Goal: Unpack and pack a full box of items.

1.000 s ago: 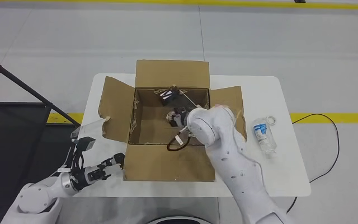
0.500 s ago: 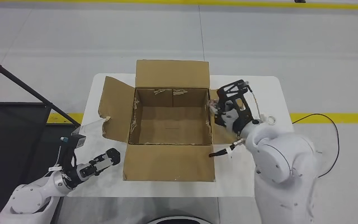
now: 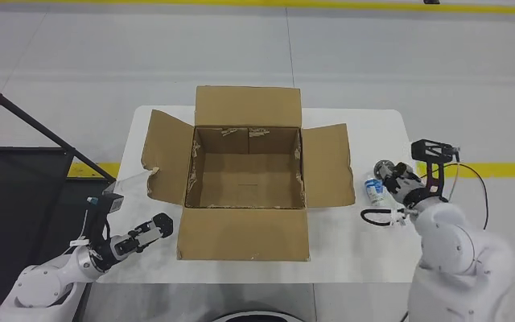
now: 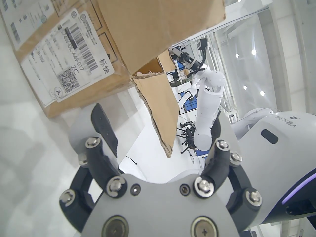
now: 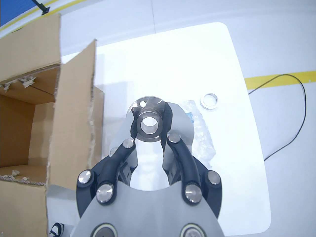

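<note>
An open cardboard box [image 3: 248,173] stands mid-table with its flaps spread and its inside bare. My right gripper [image 5: 149,124] hangs over the table to the right of the box, shut on a metal flanged bushing [image 5: 148,120]; from above the bushing [image 3: 385,171] shows beside a plastic bottle [image 3: 375,190] lying on the table. A small metal ring [image 5: 209,100] lies just beyond the bottle [image 5: 201,134]. My left gripper [image 4: 160,127] stays open and holds nothing, low at the table's front left corner, near the box's labelled side [image 4: 61,57].
The white table [image 3: 370,249] has bare room in front of the bottle. A black cable [image 3: 471,209] runs across the floor past the table's right edge. A dark panel [image 3: 32,201] stands to the left of the table.
My right arm lifted the metal bushing out of the box and carried it right, over the flap, to above the bottle. The left arm shifted slightly and then held still.
</note>
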`<state>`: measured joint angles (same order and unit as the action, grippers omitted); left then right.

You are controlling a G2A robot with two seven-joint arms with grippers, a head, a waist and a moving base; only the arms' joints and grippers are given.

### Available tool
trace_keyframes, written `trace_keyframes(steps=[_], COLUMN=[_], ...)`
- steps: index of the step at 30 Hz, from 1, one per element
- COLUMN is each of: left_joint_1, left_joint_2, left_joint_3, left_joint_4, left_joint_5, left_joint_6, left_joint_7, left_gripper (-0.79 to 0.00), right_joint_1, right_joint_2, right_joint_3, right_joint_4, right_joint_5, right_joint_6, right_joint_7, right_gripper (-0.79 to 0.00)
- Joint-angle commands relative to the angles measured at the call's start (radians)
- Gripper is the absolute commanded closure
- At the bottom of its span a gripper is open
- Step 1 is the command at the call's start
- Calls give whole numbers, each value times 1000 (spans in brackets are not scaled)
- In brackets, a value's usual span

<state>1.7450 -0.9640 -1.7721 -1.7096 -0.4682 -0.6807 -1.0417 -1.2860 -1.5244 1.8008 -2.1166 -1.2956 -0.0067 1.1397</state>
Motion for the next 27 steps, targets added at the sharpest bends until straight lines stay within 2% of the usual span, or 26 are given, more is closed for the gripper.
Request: trace_keyframes(steps=[1, 6, 15, 27], left_joint_1=[0, 0, 0, 0], left_joint_2=[0, 0, 0, 0], left_joint_3=[0, 0, 0, 0], left_joint_4=[0, 0, 0, 0], left_joint_5=[0, 0, 0, 0], left_joint_6=[0, 0, 0, 0], left_joint_7=[0, 0, 0, 0], left_gripper=[-785, -785, -785, -785], right_joint_1=[25, 120, 242, 325], right_joint_2=[6, 21, 44, 69], right_joint_3=[22, 41, 83, 85], right_joint_4=[50, 209, 454, 659], right_joint_5=[-20, -121, -137, -220], right_joint_6=[10, 61, 87, 141], right_joint_7=[12, 25, 7, 21], right_gripper=[0, 0, 0, 0])
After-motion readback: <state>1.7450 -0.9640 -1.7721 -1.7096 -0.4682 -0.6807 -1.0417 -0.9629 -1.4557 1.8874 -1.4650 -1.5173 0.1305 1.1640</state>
